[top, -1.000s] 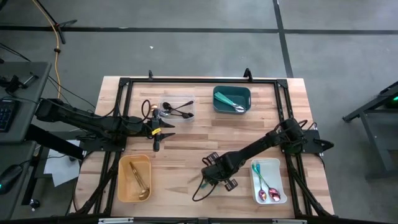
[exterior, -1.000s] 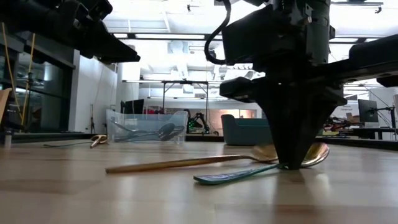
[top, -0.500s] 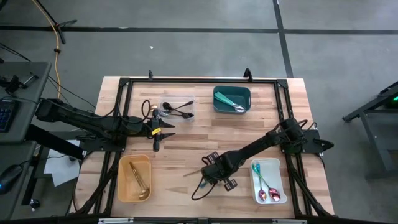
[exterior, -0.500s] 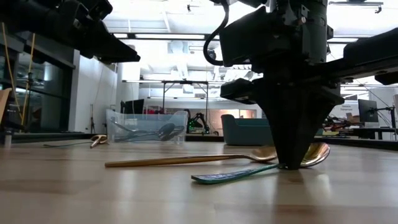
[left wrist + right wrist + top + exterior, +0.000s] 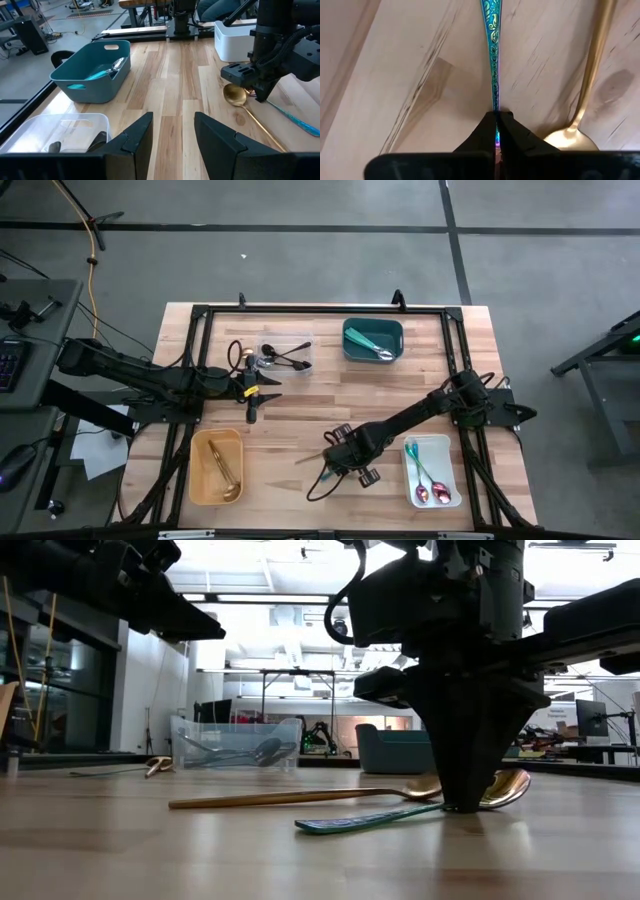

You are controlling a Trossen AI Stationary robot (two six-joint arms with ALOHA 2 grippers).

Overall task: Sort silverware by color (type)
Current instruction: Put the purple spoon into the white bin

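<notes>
Four bins sit around the wooden surface (image 5: 300,405): the clear bin (image 5: 286,355) has black utensils, the teal bin (image 5: 372,340) next to it holds teal-handled ones, the orange bin (image 5: 216,467) has gold spoons, and the white tray (image 5: 432,471) has pink-purple ones. Just beside the white tray, the right pincer (image 5: 337,461) is pinched tight on a teal-handled utensil (image 5: 492,45) lying flat, its handle running straight away from the white tray, with a gold spoon (image 5: 330,795) alongside it, bowl by the fingertips. The left pincer (image 5: 262,391) hangs partly open just beside the clear bin, holding nothing.

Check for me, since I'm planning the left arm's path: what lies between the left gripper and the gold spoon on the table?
In the left wrist view, only bare wood separates the left gripper from the gold spoon.
</notes>
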